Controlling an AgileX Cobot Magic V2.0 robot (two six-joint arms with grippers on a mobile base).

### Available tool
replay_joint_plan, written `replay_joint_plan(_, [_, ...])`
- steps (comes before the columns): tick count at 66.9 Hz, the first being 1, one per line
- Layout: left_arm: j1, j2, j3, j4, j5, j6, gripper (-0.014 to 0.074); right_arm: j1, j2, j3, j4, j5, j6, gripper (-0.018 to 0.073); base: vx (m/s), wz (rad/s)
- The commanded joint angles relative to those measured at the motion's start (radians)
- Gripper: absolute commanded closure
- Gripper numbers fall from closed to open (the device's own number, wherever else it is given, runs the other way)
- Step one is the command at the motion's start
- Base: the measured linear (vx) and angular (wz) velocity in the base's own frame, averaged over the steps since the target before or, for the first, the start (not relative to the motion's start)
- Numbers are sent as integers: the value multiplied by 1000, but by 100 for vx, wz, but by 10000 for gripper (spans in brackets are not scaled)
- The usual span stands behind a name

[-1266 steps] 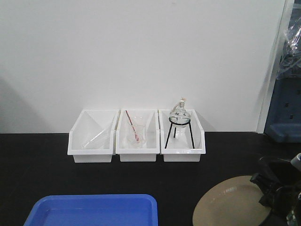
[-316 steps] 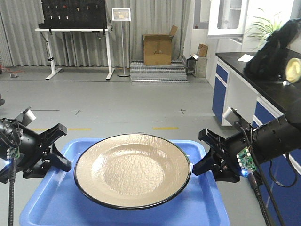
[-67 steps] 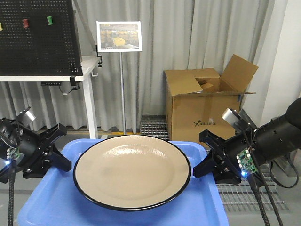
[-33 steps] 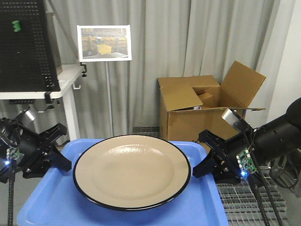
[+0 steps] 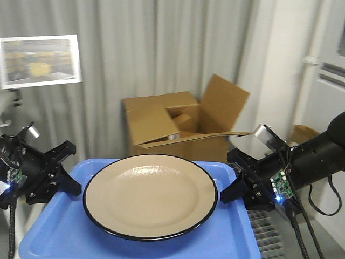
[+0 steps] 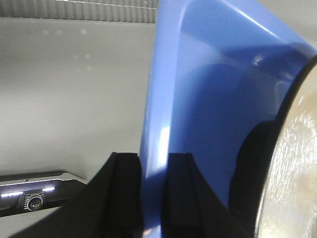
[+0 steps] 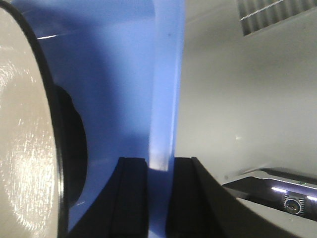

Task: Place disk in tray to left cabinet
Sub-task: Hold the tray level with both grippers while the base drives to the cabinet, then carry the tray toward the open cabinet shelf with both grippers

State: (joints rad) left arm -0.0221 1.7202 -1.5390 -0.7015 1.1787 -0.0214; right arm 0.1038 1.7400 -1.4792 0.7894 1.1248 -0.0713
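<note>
The tan disk (image 5: 150, 195) with its thin black rim lies flat in the blue tray (image 5: 226, 243), which is held up in the air between both arms. My left gripper (image 5: 66, 174) is shut on the tray's left rim (image 6: 157, 124). On the opposite side my right gripper (image 5: 233, 178) is shut on the right rim (image 7: 166, 99). Both wrist views show black fingers (image 6: 124, 193) clamped on either side of the blue rim, with the disk's edge (image 7: 25, 148) beside them. The left cabinet is out of view.
An open cardboard box (image 5: 178, 127) stands behind the tray against grey curtains (image 5: 161, 48). A framed sign (image 5: 40, 61) is at the far left. White wall or cabinet panels (image 5: 318, 81) rise at the right. Grey floor (image 6: 69, 99) lies below.
The background has slid leftward: sign, table and cardboard box moved left, and white panels came into view at the right. The tray, disk and both grippers keep the same pose.
</note>
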Motion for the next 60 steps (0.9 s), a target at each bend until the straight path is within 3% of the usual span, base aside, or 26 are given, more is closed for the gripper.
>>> replay_joint_plan(1, [-44,-54,-31,-278,50,-17,596,36,-58,-43,286,38,2,564,31,-63])
replay_joint_plan(60, [-44,-54,-31,-278,49,-17,596,36,-58,-43,286,38,2,564,23,-78])
